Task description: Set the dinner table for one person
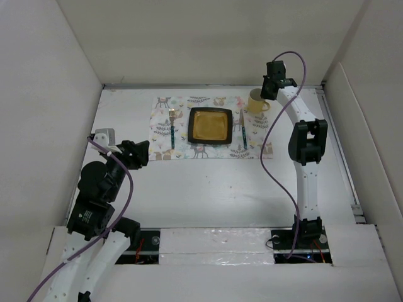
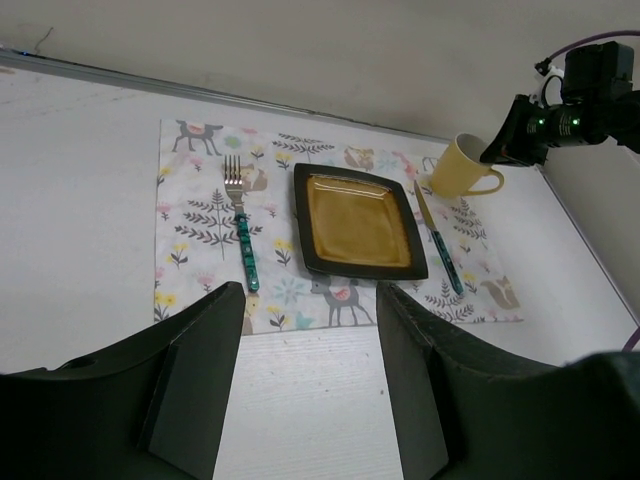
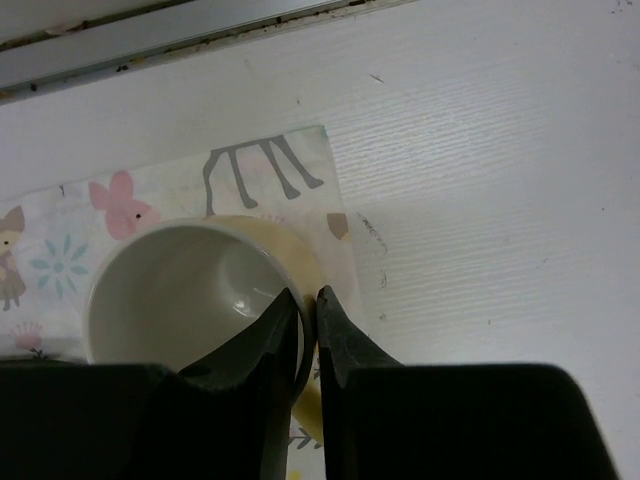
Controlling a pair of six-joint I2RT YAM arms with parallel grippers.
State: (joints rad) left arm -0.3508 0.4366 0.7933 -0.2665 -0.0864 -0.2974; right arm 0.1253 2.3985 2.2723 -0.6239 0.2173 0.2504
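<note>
On the white dinner table lies a deer-print placemat. On it are a dark square plate with an amber centre, a fork to its left and a knife to its right. My right gripper is shut on the rim of a yellow mug, one finger inside and one outside, over the placemat's far right corner. The mug looks upright. My left gripper is open and empty, above bare table just near of the placemat.
White walls enclose the table on the left, far and right sides. A metal strip runs along the far edge just behind the mug. Purple cables hang along both arms.
</note>
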